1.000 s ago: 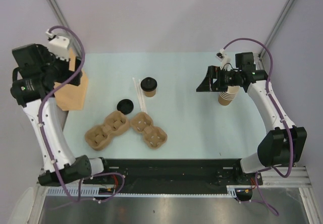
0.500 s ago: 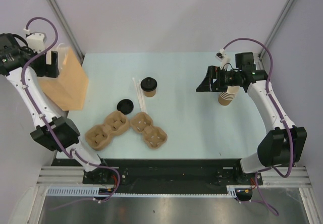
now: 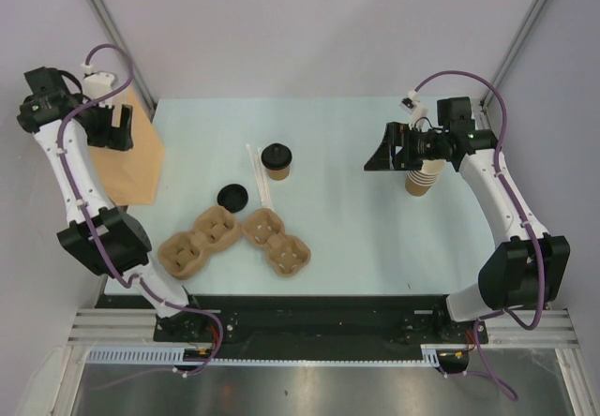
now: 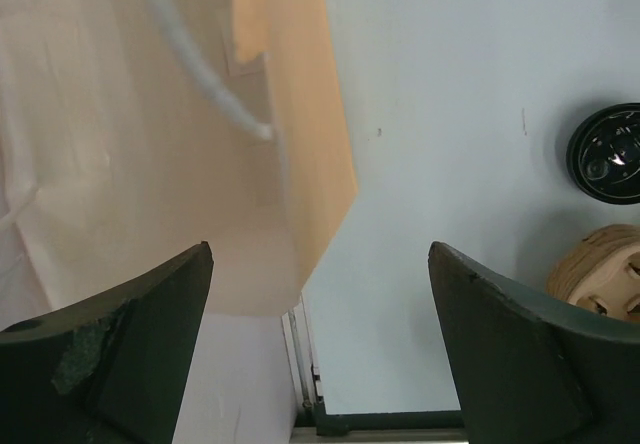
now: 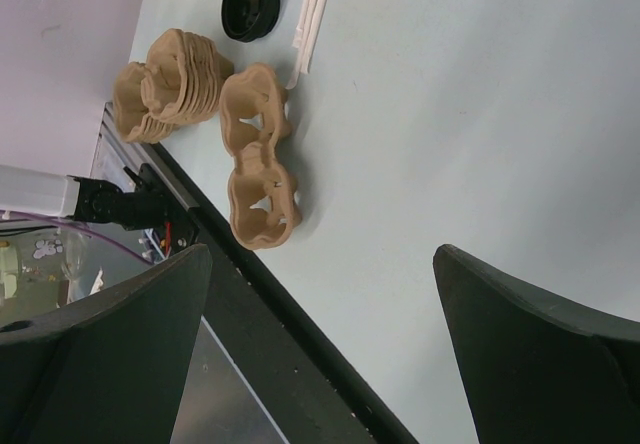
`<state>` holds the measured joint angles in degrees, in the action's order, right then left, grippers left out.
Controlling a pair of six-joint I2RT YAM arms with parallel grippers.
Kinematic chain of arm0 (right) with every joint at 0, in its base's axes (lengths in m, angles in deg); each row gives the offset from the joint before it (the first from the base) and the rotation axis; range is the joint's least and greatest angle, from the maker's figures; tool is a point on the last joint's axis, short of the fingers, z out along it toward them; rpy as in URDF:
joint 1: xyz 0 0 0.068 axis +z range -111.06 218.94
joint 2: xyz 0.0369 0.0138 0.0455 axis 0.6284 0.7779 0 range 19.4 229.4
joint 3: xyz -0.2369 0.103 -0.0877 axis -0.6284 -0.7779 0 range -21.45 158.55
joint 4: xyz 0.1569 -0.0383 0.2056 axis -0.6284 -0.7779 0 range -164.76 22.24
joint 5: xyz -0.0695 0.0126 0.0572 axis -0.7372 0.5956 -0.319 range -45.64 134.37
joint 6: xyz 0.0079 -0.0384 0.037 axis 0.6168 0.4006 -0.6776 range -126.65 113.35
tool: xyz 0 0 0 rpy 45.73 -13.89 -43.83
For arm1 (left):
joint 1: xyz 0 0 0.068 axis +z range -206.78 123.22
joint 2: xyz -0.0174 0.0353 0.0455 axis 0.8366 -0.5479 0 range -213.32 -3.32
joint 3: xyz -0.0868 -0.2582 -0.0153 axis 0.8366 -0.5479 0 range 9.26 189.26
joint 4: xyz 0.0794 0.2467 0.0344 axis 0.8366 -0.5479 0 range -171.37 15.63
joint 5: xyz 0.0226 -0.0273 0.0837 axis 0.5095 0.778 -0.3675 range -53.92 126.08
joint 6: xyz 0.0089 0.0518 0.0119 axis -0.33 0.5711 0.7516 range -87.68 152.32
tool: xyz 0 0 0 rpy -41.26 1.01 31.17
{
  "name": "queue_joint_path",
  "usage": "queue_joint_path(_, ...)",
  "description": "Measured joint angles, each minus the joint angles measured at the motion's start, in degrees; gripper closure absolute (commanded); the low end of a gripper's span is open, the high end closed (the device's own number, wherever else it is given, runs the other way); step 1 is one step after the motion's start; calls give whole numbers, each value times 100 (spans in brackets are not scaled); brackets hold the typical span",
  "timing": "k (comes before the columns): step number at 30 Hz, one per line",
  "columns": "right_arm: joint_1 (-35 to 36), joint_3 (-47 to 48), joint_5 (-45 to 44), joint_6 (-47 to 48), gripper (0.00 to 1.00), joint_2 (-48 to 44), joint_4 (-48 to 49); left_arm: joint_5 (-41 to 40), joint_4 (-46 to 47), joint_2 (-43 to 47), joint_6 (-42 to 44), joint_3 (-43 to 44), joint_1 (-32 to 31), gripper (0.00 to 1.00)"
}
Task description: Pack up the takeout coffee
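Left end effector [image 4: 320,254] agape over bag [image 4: 150,114], cup stack [image 3: 422,180] only overhead.

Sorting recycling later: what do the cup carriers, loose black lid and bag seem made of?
Cup carriers: moulded pulp, matte tan, rough fibrous ridges. Loose lid: probably plastic, black with shiny highlights. Bag: apparently kraft paper, flat matte brown.

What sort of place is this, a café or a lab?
Probably a robotics test bench staged as a coffee counter, not a real café: robot arms bolted to a pale table, plain grey walls, and a takeout coffee, pulp cup carriers and paper bag as props.
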<state>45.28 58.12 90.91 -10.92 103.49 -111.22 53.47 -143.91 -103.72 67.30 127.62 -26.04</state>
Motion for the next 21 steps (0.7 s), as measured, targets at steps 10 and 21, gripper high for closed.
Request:
queue_joint_path(10, -9, 0, -17, 4, 0, 0, -9, -291, 341, -420, -55, 50, -407, 20)
queue_joint_path(21, -50, 0, -11, 2, 1, 0, -15, -313, 509, -852, -70, 210, -479, 95)
